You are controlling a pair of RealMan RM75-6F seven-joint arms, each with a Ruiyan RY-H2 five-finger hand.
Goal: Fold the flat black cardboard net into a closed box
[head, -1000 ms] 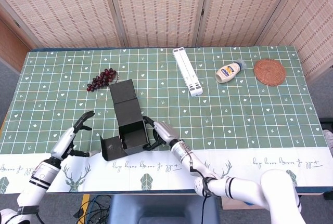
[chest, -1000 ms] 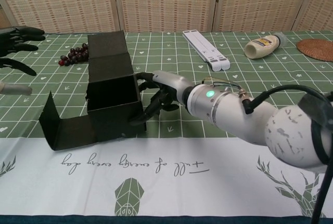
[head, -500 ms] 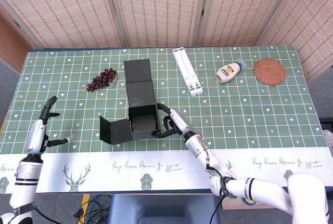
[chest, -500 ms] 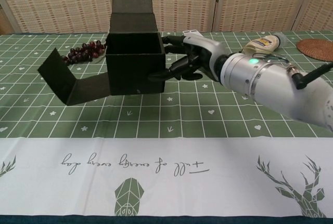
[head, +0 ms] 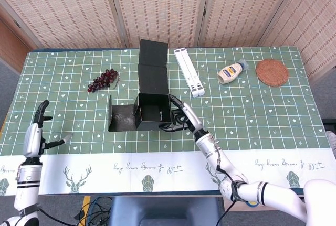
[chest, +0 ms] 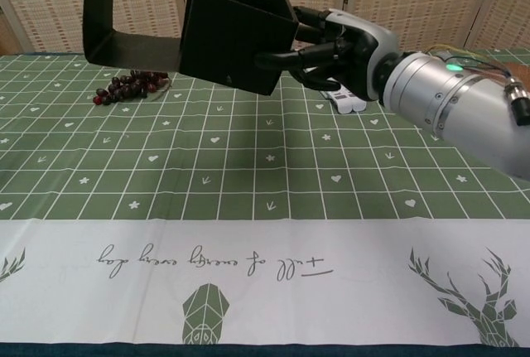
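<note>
**Box lifted, top cropped**

My right hand grips the half-folded black box mid-frame, raised off the counter. In the chest view its top runs past the upper edge. My left hand hangs released at far left, well apart. Grapes lie upper left of the box.

- The cardboard box is showing matte black all over.
- The worktop is wearing a green cloth with a white grid and small white hearts, plus a white front border printed with green deer and script.
- The grapes are looking dark red.
- The bottle is showing cream with a yellow and blue label.
- The coaster is showing woven reddish brown.
- The stand is showing white.
- The right robot hand is showing black fingers on a silver-white body.
</note>
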